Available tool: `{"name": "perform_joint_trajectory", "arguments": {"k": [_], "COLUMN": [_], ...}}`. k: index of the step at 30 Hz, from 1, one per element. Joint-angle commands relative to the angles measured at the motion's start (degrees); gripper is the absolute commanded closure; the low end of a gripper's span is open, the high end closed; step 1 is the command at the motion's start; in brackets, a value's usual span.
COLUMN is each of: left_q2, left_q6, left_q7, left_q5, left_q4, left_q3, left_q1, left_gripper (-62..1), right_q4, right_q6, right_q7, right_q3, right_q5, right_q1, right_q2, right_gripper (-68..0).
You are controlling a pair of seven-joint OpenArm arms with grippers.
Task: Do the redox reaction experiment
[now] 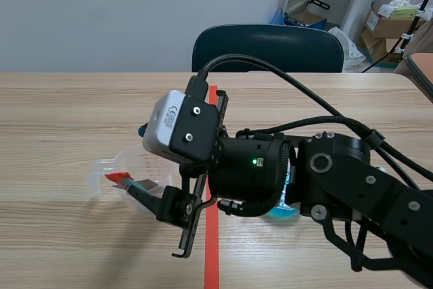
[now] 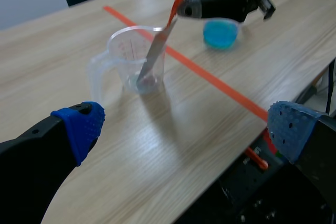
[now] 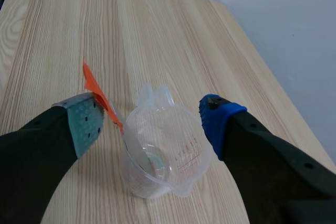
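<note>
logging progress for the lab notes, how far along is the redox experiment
Done: the metal strip stands in the clear measuring cup, its orange end beside one finger of the closing right gripper. In hand: taking hold of the strip; the left gripper is open, short of the cup. Left, probably: adding the blue liquid, which sits in its dish; the cup shows no blue.

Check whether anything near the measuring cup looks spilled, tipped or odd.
Nothing stands out. The measuring cup stands upright with the strip leaning inside it, its orange end resting against a pad of the closing right gripper. The dish of blue liquid is upright, with no spill visible.
</note>
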Motion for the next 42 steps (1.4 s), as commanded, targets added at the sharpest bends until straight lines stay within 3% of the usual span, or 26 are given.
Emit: {"name": "perform_joint_trajectory", "arguments": {"k": [1, 4, 11, 14, 32, 39, 42], "left_q2": [0.0, 0.0, 0.0, 0.0, 0.0, 0.2, 0.2], "left_q6": [-0.1, -0.1, -0.1, -0.1, -0.1, -0.1, -0.1], "left_q7": [-1.6, -2.3, -2.3, -2.3, -4.5, -4.4, -4.4], "left_q5": [-0.6, -0.6, -0.6, -0.6, -0.6, -0.5, -0.5], "left_q4": [0.9, 0.9, 0.9, 0.9, 0.9, 0.9, 0.9], "left_q3": [-0.1, -0.1, -0.1, -0.1, -0.1, -0.1, -0.1], "left_q1": [0.3, 0.3, 0.3, 0.3, 0.1, 0.0, -0.2], "left_gripper": [-62.3, -62.3, -62.3, -62.3, -62.3, -62.3, -62.3], "right_q4": [0.8, 0.8, 0.8, 0.8, 2.4, 8.1, 10.8], "right_q6": [0.0, 0.0, 0.0, 0.0, 0.2, 0.7, 2.5], "right_q7": [0.8, 1.1, 1.9, 1.9, 1.2, -6.6, -11.4], "right_q3": [0.2, 0.2, 0.2, 0.2, 0.3, 0.4, 1.0], "right_q5": [0.4, 0.4, 0.4, 0.4, 0.5, 4.6, 7.8], "right_q1": [0.7, 0.7, 0.7, 0.7, 0.7, 0.8, 1.3], "right_q2": [-0.7, -0.7, -0.7, -0.7, -0.7, -0.7, -0.7], "right_gripper": [-32.9, -26.7, -4.7, -0.5, -0.6, -0.6, -0.6]}}
